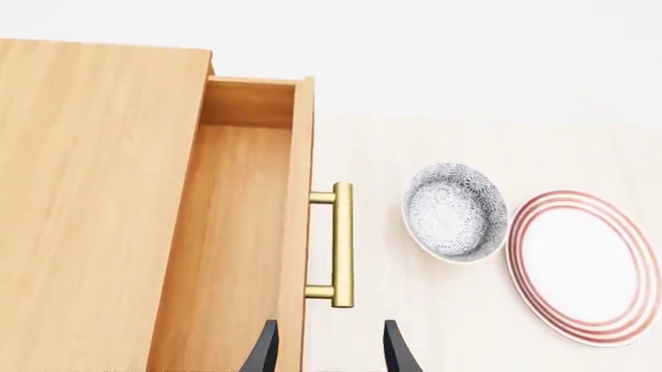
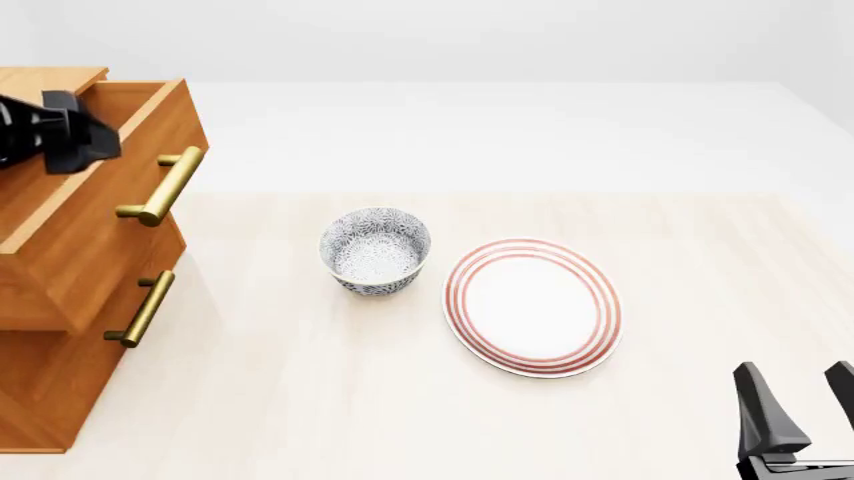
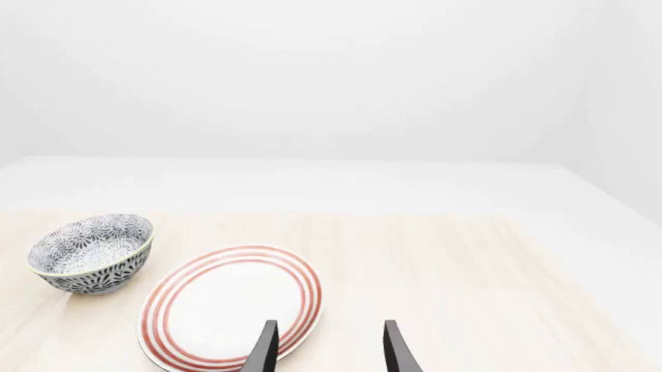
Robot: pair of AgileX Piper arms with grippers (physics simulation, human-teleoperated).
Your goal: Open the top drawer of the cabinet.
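The cabinet (image 2: 54, 390) stands at the table's left edge, and its wooden top shows in the left wrist view (image 1: 93, 194). The top drawer (image 2: 144, 120) is pulled out, with its empty inside (image 1: 232, 232) showing. Its brass bar handle (image 1: 343, 244) (image 2: 160, 186) is free. My left gripper (image 1: 329, 353) is open and hovers above the drawer's front panel, just short of the handle's near end, touching nothing. The left arm (image 2: 54, 135) is over the drawer's top. My right gripper (image 2: 801, 400) (image 3: 329, 349) is open and empty at the near right.
A blue-patterned bowl (image 2: 376, 250) stands mid-table, to the right of the cabinet. A white plate with red rings (image 2: 534, 305) lies beside it, under the right gripper's view (image 3: 232, 310). The second drawer's handle (image 2: 140, 308) is below the open drawer.
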